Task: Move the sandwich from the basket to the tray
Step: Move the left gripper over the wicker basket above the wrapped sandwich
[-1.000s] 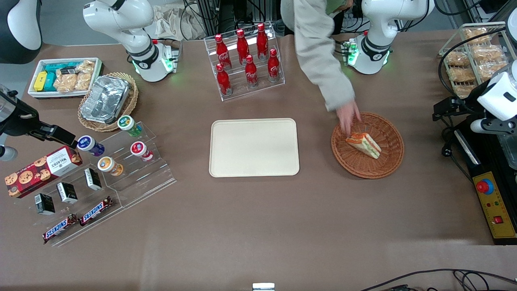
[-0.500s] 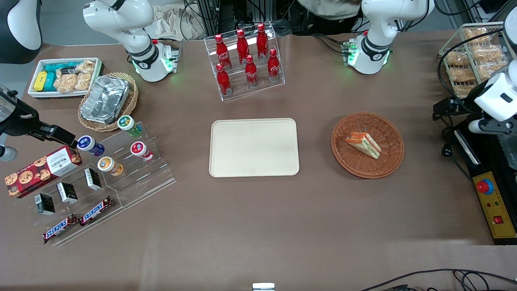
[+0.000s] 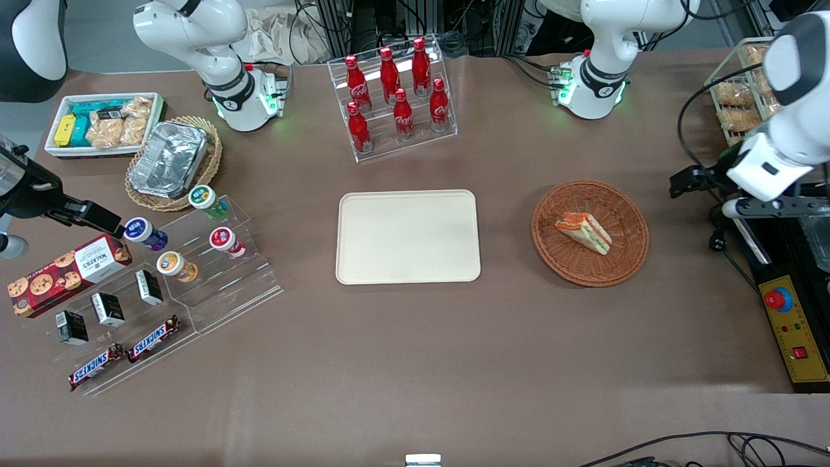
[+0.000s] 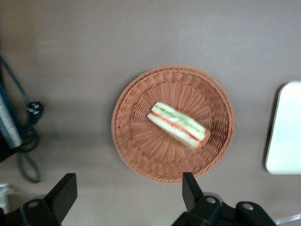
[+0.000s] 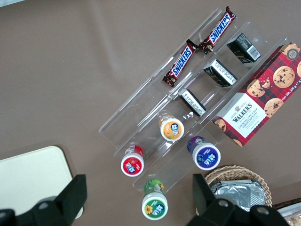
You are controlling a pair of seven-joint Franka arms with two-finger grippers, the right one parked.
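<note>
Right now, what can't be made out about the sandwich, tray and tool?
- Tray: left wrist view, cut off by the picture's edge.
- Sandwich: left wrist view, filling blurred; underside hidden against the basket.
- Tool: open, raised beside the basket toward the working arm's end; front view, fingers too dark to separate.

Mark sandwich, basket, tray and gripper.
sandwich (image 3: 583,232), front view, top face.
basket (image 3: 626,263), front view, woven rim.
tray (image 3: 408,237), front view, bare middle.
gripper (image 4: 129,195), left wrist view, open, above the basket.
</note>
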